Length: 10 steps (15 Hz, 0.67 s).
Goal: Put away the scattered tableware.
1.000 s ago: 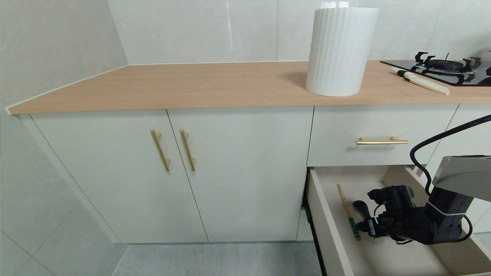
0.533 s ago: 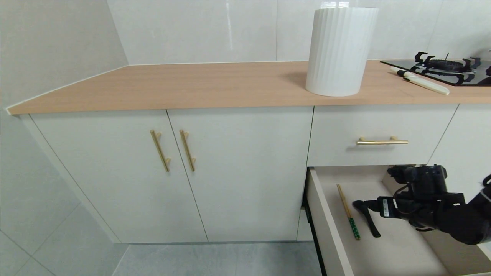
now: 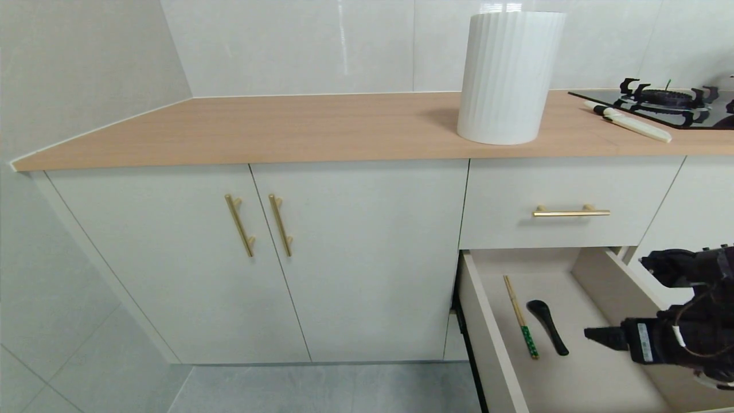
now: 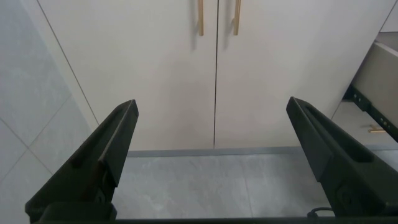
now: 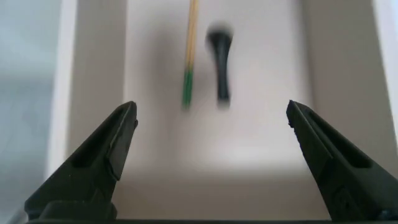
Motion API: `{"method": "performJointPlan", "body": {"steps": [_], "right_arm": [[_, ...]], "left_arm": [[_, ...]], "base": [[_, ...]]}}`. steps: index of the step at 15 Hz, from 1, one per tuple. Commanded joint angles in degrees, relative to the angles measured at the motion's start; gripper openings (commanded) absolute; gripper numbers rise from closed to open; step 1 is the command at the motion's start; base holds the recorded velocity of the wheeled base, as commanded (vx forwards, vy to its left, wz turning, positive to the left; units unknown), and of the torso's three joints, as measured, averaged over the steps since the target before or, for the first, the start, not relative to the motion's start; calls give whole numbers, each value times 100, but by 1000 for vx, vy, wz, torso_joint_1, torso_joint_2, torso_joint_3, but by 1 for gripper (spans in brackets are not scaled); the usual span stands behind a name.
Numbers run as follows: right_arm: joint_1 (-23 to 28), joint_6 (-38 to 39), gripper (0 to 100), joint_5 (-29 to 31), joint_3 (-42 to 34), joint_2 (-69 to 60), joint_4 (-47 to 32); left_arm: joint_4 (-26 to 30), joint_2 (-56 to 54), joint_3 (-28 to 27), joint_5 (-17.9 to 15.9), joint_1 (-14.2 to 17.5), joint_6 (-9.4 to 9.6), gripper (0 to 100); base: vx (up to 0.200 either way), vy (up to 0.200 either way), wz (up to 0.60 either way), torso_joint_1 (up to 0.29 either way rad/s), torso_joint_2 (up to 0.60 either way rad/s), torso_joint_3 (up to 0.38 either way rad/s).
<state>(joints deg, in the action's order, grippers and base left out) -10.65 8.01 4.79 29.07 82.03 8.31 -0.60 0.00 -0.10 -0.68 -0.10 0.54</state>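
Note:
The lower drawer (image 3: pixel 493 338) stands pulled out at the lower right. Chopsticks (image 3: pixel 520 316) with green tips and a black spoon (image 3: pixel 547 326) lie side by side on its floor. My right gripper (image 3: pixel 596 335) hovers open over the drawer's right part, apart from the spoon and holding nothing. In the right wrist view the chopsticks (image 5: pixel 188 56) and spoon (image 5: pixel 221 62) lie beyond my right gripper (image 5: pixel 211 113), whose fingers (image 5: pixel 115 146) are spread wide. On the counter by the stove lies a cream-coloured knife (image 3: pixel 628 121). My left gripper (image 4: pixel 211 109) is open and empty, low before the cabinet doors (image 4: pixel 217 68).
A tall white ribbed container (image 3: pixel 507 74) stands on the wooden counter (image 3: pixel 287 129). A gas stove (image 3: pixel 665 103) sits at the far right. The upper drawer (image 3: pixel 567 201) and the two cabinet doors (image 3: pixel 258 258) are closed. Grey tiled floor (image 3: pixel 321 390) lies below.
My right gripper left the spoon lying in the drawer beside the chopsticks, then rose and pulled back to the right. The left arm and everything on the counter stayed put.

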Motion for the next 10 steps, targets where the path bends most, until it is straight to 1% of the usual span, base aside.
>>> {"method": "performJointPlan", "body": {"steps": [1,3,4,6,9,10], "right_arm": [[-227,25,100,-347,406,-1022,-1051],[-235,-10,100,-479,362,-1066,-1209],[-244,-19,100,-479,353,-1093,-1297],[-279,-151,100,-479,371,-1233,-1526],[-288,-230,100,-479,353,-1435,-1614],[-288,-309,100,-470,406,-1444,-1921]], "left_arm": [[-2,0,1,-2,1,25,100],[-2,0,1,-11,1,69,100],[-2,0,1,-11,1,43,100],[-2,0,1,-11,1,34,100],[-2,0,1,-11,1,34,100],[-2,0,1,-11,1,34,100]], "base": [[0,0,0,0,0,0],[0,0,0,0,0,0],[0,0,0,0,0,0],[-200,0,0,2,0,7],[-200,0,0,4,2,5],[-200,0,0,-7,7,2]]}}
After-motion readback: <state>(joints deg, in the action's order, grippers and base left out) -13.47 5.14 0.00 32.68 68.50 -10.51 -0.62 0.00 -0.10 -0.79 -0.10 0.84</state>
